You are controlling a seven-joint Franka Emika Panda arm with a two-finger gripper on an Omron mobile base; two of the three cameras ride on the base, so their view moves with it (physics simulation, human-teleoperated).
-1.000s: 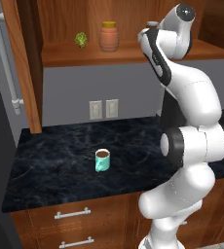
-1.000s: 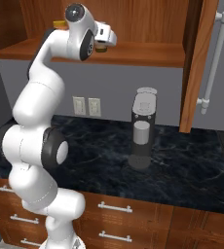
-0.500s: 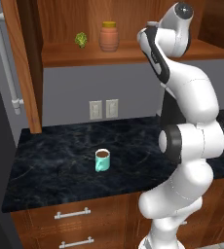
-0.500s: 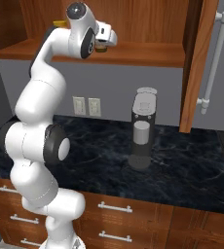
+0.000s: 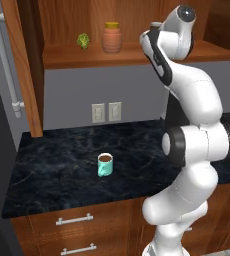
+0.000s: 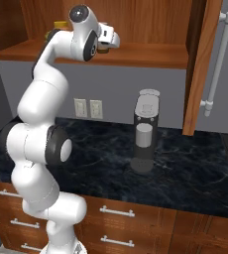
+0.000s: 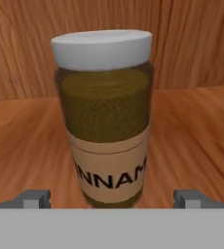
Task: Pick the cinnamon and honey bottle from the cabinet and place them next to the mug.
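The cinnamon (image 7: pixel 106 116), a slim dark jar with a pale lid and a tan label, stands upright on the wooden shelf of the cabinet (image 7: pixel 192 126), close in front of the hand. My gripper (image 7: pixel 112 199) is open, with its fingertips (image 7: pixel 33 198) wide apart on either side of the jar's base and not touching it. In the left base view the honey bottle (image 5: pixel 111 37), orange with a yellow lid, stands on the cabinet (image 5: pixel 72 55) shelf to the left of my hand. The teal mug (image 5: pixel 105 164) of dark liquid sits on the black counter below.
A small green item (image 5: pixel 83 41) lies on the shelf left of the honey bottle. A grey coffee machine (image 6: pixel 145 130) stands on the counter (image 6: pixel 195 168) to the right of the arm. An open cabinet door with a long handle (image 5: pixel 7 60) borders the left; drawers (image 5: pixel 74 219) run below.
The arm has shifted only slightly toward the shelf. The gripper stays open and the jars and mug have not moved.
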